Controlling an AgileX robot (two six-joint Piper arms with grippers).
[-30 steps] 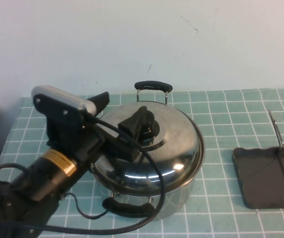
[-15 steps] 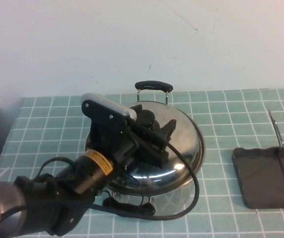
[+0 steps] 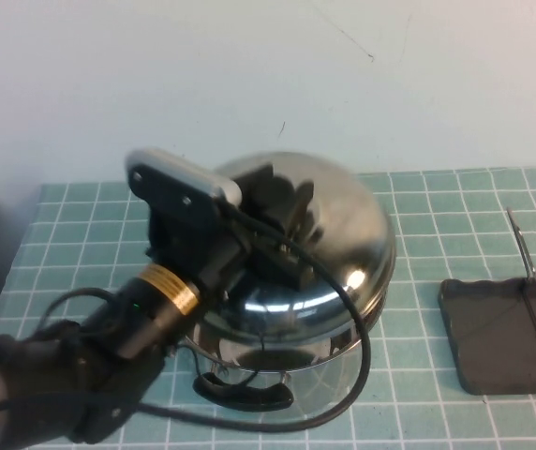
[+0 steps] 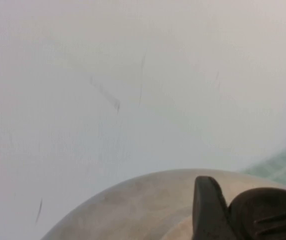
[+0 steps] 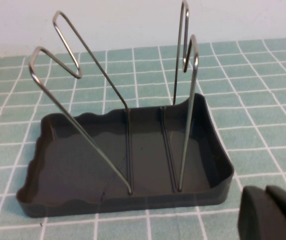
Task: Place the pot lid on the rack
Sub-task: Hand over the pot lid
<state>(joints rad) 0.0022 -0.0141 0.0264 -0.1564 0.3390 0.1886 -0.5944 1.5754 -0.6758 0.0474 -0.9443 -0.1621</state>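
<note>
While left gripper (image 3: 282, 220) grips one pot lid (image 3: 343, 234), right gripper (image 5: 270, 215) near one rack (image 5: 128, 165).

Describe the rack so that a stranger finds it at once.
On the green tiled table, look right of the steel pot whose lid the left end effector grips. The rack is a dark tray; only it has upright wire loops.

Raised view downward; rack (image 3: 507, 333) shared with right wrist.
</note>
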